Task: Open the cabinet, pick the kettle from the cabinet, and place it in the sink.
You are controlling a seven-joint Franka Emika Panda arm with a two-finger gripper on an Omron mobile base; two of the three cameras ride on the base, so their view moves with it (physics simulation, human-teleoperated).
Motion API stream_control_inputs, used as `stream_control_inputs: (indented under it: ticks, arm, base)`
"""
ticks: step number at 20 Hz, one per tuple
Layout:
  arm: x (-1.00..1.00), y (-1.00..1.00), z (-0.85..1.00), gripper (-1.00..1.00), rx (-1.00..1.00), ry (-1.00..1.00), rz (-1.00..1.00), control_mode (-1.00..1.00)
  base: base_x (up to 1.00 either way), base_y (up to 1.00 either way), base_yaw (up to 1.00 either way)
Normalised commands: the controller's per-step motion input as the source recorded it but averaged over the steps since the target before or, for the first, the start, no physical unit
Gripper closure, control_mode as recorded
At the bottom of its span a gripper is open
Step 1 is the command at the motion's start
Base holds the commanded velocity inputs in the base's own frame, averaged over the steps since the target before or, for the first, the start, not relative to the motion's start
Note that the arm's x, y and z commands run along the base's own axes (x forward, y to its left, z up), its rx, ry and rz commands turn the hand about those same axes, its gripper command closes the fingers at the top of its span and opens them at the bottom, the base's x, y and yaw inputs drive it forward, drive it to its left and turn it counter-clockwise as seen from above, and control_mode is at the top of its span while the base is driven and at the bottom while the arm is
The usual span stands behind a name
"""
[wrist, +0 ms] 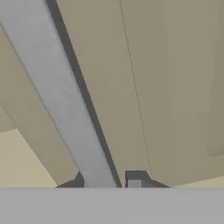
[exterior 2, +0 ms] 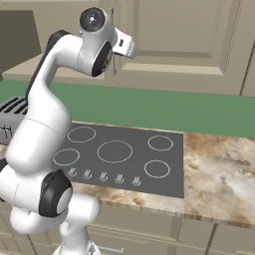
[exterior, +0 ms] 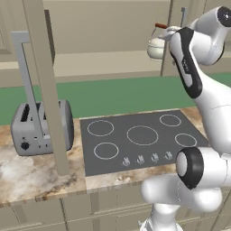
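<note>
Reaching high from 5 o'clock toward 1 o'clock in the left base view, elbow bent, hand at the cabinet (exterior 2: 189, 45). Gripper (wrist: 109, 181) with dark tips set on either side of the smooth silver bar handle (wrist: 61, 100), seemingly clamped. Rounded cream kettle (exterior: 156, 45) at 1 o'clock inside, beside the white glossy wrist. Flat black cooktop (exterior: 140, 140) on mottled stone counter (exterior 2: 219, 169) below.
</note>
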Motion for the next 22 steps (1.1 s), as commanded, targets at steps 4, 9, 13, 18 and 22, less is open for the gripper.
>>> stream_control_inputs:
  ticks: [4, 9, 13, 18, 22]
  arm:
    - [0.00, 0.15, -0.03, 1.00, 0.00, -0.04, -0.12, -1.00]
    - [-0.15, 0.02, -0.04, 1.00, 0.03, 0.00, -0.03, -1.00]
    - [-0.39, -0.07, -0.02, 1.00, 0.04, 0.00, 0.00, -1.00]
    - [-0.56, -0.20, -0.01, 1.00, 0.04, 0.00, 0.00, -1.00]
    - [-0.67, -0.28, 0.00, 1.00, 0.03, 0.00, 0.00, -1.00]
  base:
    - [0.00, 0.00, 0.00]
    - [0.00, 0.00, 0.00]
    - [0.00, 0.00, 0.00]
    - [0.00, 0.00, 0.00]
    - [0.00, 0.00, 0.00]
